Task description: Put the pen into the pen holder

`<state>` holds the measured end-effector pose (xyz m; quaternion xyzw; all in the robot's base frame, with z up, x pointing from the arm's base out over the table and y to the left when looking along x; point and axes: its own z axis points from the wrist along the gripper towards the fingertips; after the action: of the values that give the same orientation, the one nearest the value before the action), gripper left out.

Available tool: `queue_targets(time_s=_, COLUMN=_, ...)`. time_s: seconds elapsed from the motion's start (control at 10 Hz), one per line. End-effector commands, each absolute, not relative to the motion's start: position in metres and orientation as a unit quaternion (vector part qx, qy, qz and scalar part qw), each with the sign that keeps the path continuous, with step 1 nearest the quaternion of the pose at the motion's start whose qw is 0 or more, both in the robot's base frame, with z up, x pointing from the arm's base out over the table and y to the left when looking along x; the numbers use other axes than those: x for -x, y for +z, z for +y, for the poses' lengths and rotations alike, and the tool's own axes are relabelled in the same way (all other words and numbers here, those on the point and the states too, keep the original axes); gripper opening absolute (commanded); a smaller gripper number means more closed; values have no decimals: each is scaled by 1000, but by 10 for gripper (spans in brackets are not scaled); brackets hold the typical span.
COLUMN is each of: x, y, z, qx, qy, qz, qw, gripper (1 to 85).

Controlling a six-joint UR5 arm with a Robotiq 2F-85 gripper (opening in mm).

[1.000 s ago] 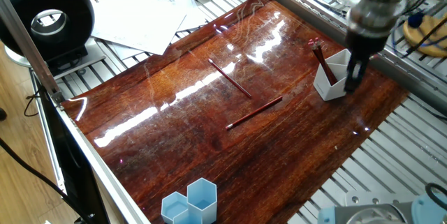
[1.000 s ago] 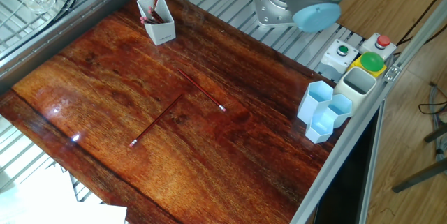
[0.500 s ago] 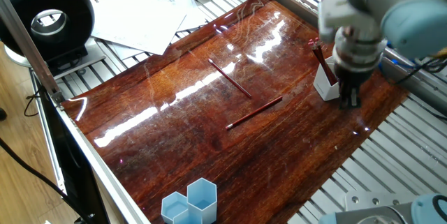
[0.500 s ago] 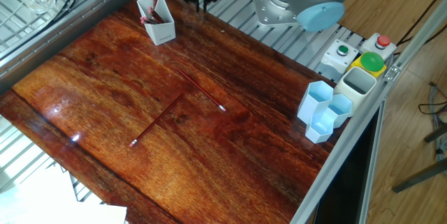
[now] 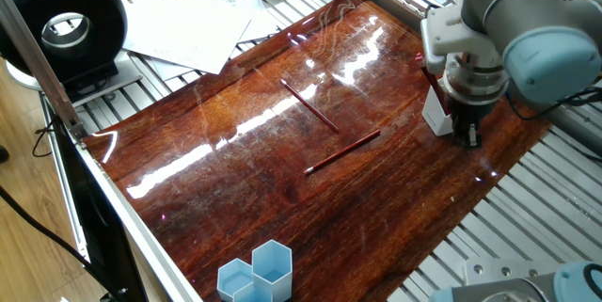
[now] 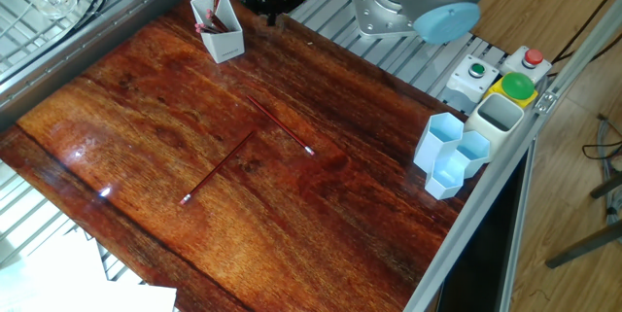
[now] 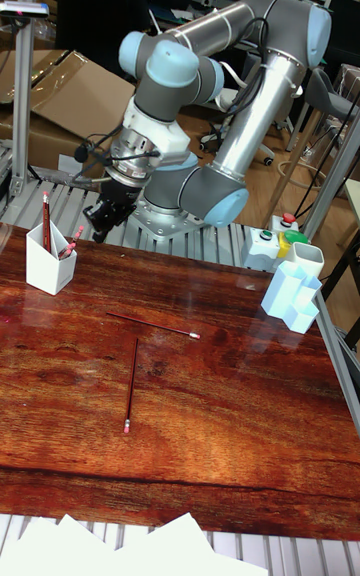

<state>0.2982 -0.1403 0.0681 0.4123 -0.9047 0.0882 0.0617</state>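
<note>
The white pen holder [image 7: 50, 264] stands near the far left corner of the wooden counter [image 7: 230, 406] in the tall fixed view, with three red pens already in it: one [image 7: 46, 224] upright, the other [image 7: 72, 242] two leaning to the right. The jaws of the gripper [image 7: 103, 219] hang just right of the holder, close above the counter's far edge; they carry nothing, and they are pressed together. Two more red pens lie on the counter, well apart from the holder: one [image 7: 155, 325] lies nearly crosswise, the other [image 7: 131, 384] runs from far to near, its far end close to the first. Near the right edge stands a cluster of light blue hexagonal cups [image 7: 290, 301], with a white rectangular cup [image 7: 307, 261] at its far side. Beyond it sits a button box [image 7: 274, 239] with red, green and yellow buttons.
</note>
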Motion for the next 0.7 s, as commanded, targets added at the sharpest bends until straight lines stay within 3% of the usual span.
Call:
queue_targets(time_s=0.0, x=-297, y=67, z=-143, qx=-466, qy=83, qz=-878, qw=65, gripper=117)
queue_targets(time_s=0.1, x=-288, y=70, z=-152, qx=-501, qy=87, qz=-856, qw=92, gripper=313)
queue_targets(time_s=0.2, x=-269, y=71, z=-148, qx=-498, qy=62, qz=-856, qw=121, gripper=273)
queue_targets(time_s=0.3, x=-278, y=66, z=-125, qx=-499, qy=32, qz=-862, qw=84, gripper=243)
queue_targets(time_s=0.4, x=-280, y=64, z=-117, qx=-500, qy=21, qz=-863, qw=71, gripper=243)
queue_targets(time_s=0.5, x=-289, y=64, z=-118, qx=-517, qy=31, qz=-854, qw=58, gripper=293)
queue_targets(time_s=0.6, x=-283, y=65, z=-124, qx=-517, qy=34, qz=-852, qw=74, gripper=290)
